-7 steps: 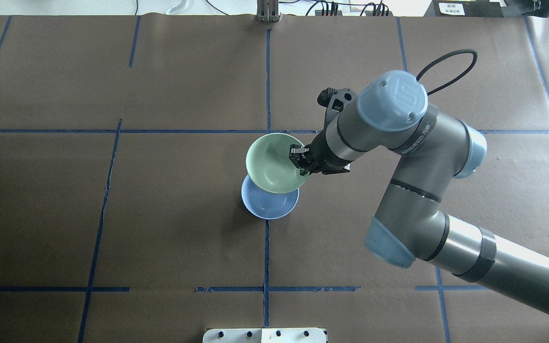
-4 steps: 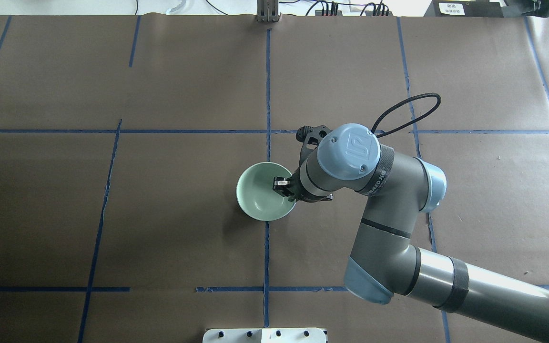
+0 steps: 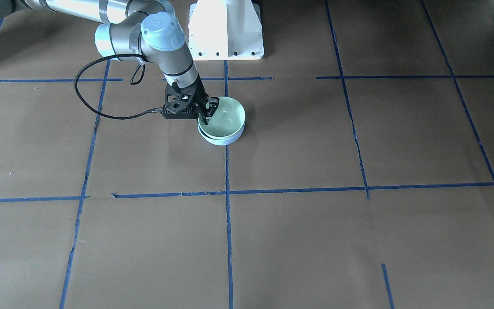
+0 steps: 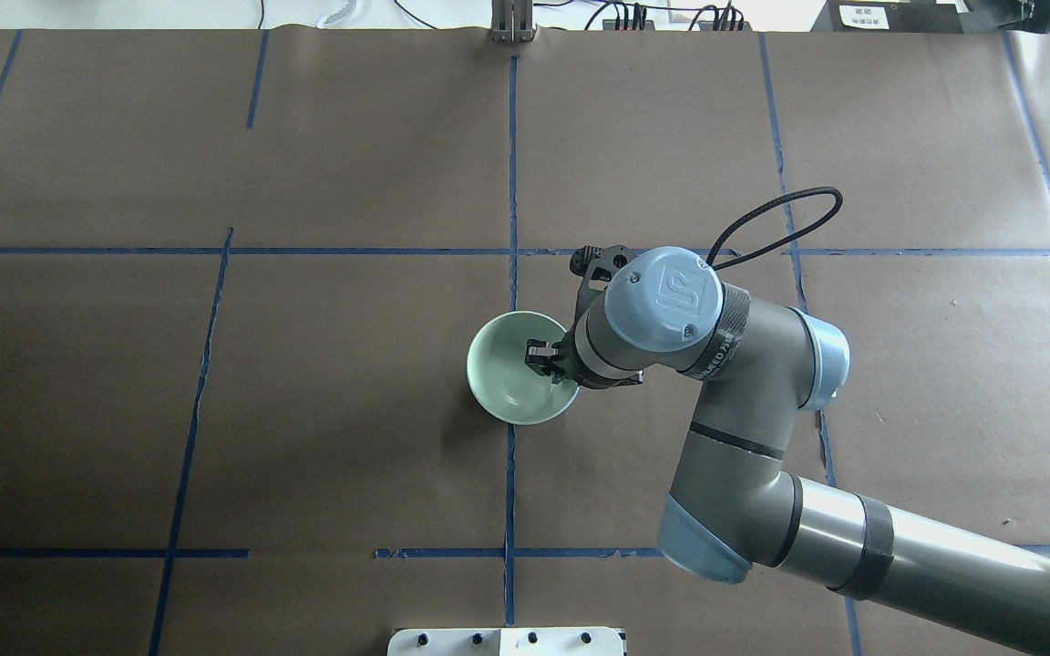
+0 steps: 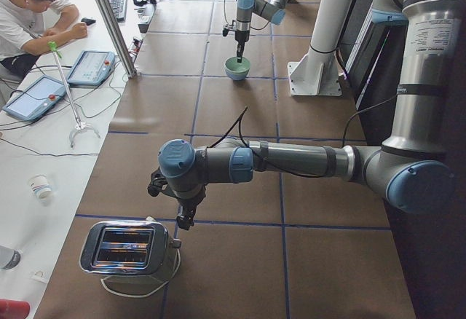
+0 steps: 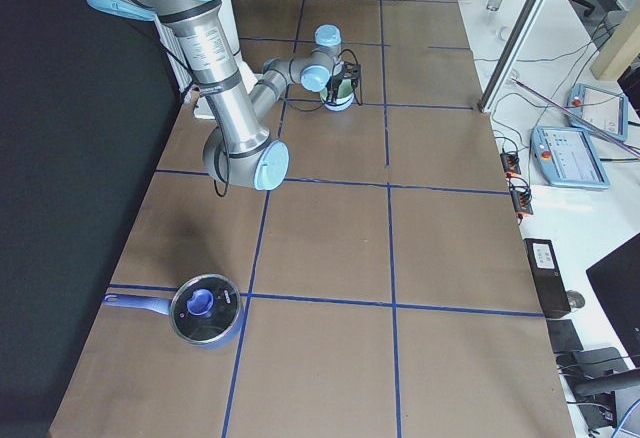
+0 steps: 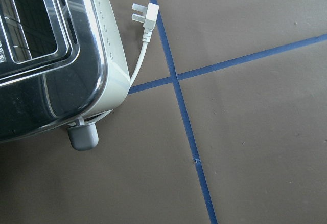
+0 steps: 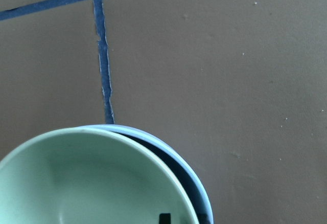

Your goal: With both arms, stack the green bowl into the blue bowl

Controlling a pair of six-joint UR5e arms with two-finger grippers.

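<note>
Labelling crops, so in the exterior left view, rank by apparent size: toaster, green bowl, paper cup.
1. toaster, largest, though nearest the camera.
2. green bowl and paper cup look alike; the bowl is far off.

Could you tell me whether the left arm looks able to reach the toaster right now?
Probably yes: the left gripper hangs close beside the toaster, with nothing visible between them.

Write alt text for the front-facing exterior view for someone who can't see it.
The right pincer is letting go of the rim of the green bowl, which sits nested in the blue bowl on a brown table with blue tape lines. Its arm reaches in from the view's upper left, beside the white pedestal.
</note>
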